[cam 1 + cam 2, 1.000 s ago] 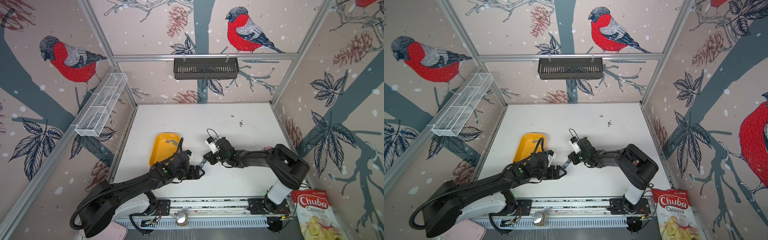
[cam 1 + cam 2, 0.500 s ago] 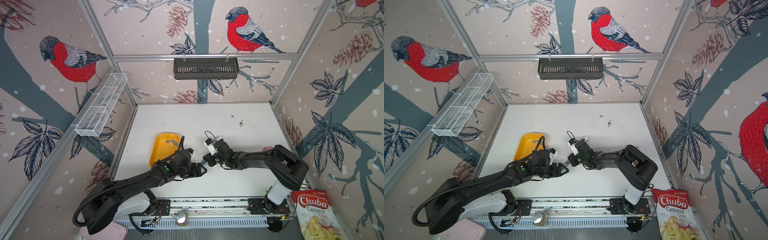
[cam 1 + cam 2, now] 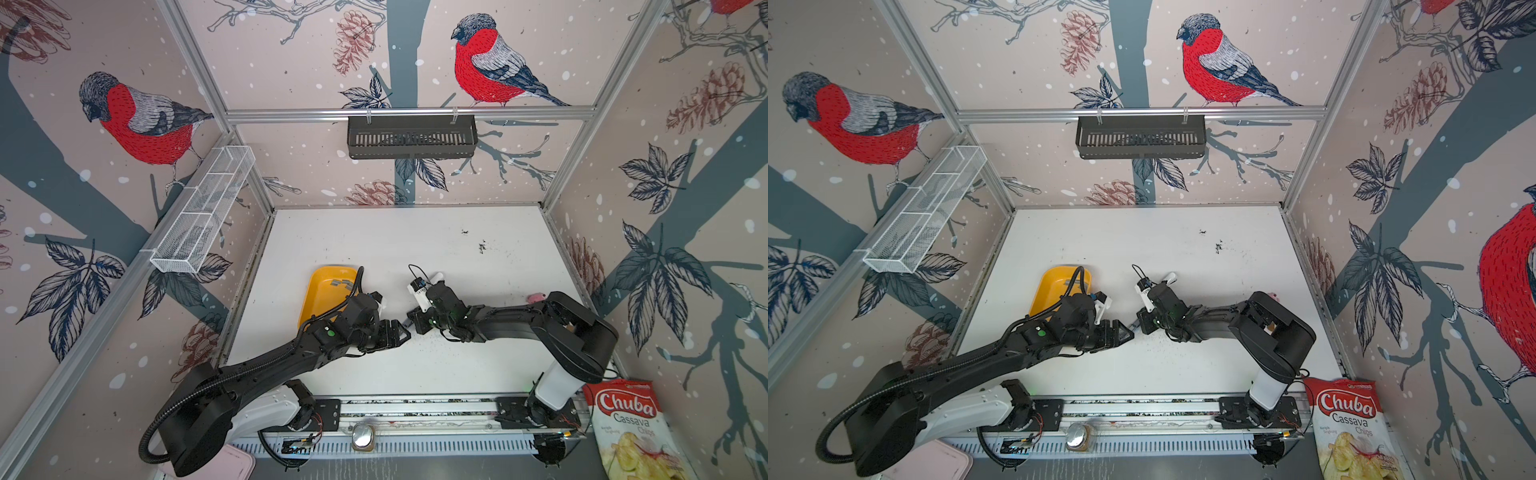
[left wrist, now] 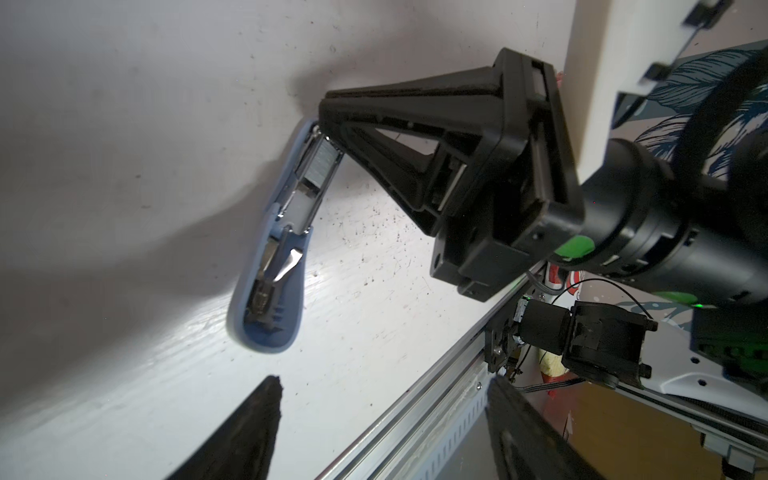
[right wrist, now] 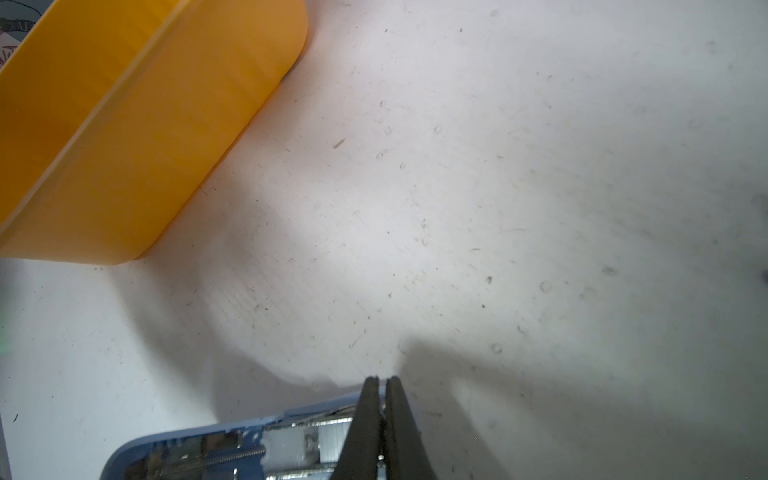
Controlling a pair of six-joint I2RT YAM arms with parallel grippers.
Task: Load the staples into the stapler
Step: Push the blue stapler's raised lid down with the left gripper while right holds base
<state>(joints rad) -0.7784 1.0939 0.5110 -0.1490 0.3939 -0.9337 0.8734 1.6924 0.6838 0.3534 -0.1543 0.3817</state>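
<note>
The blue stapler (image 4: 270, 266) lies folded open on the white table, its metal channel facing up. A silver strip of staples (image 4: 321, 164) sits in the front of that channel and also shows in the right wrist view (image 5: 330, 440) beside the stapler's blue shell (image 5: 187, 444). My right gripper (image 5: 381, 379) is shut, its tips down on the channel's front end (image 4: 328, 110). My left gripper (image 4: 382, 388) hangs open just short of the stapler's hinge end, holding nothing. In both top views the two grippers (image 3: 401, 332) (image 3: 412, 322) meet at mid-table and hide the stapler. More staples (image 3: 338, 284) lie in the tray.
The yellow tray (image 3: 328, 286) (image 5: 124, 145) stands left of the grippers, close behind the left arm. A small pink thing (image 3: 538, 297) lies behind the right arm. Dark specks (image 3: 482, 247) dot the far right of the table. The metal rail (image 4: 415, 415) runs along the front edge.
The right gripper's jaws have closed the last bit on the stapler's front end. The left gripper has edged a little farther from the front rail, still open.
</note>
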